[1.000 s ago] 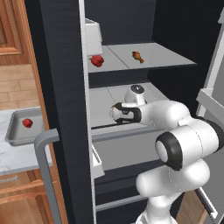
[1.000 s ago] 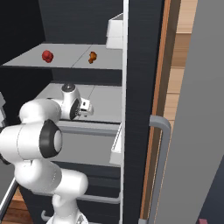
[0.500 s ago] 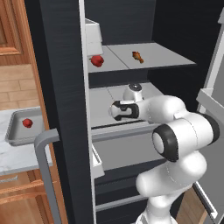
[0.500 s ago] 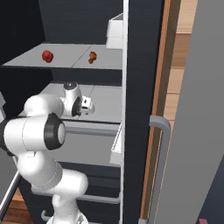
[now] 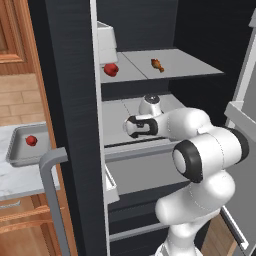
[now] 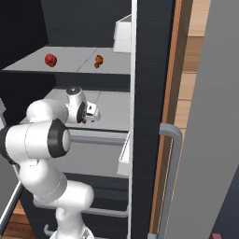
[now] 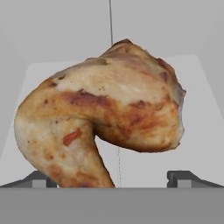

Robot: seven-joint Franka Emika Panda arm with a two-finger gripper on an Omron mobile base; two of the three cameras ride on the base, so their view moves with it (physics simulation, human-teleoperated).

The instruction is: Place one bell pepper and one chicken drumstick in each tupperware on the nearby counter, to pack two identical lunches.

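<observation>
Gripper (image 7: 112, 177) wide around drumstick (image 7: 105, 122)

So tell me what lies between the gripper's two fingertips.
In the hand view, the chicken drumstick sits between the open gripper's fingertips, its bone end reaching down between them; nothing else lies there.

The near chicken drumstick (image 7: 103, 124) has its bone end cut off behind the hand view's bottom band.

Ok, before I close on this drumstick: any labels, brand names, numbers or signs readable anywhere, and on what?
None: no text can be read in these pictures.
The chicken drumstick, the bell pepper on the upper shelf and the grey tupperware are all unmarked.
</observation>
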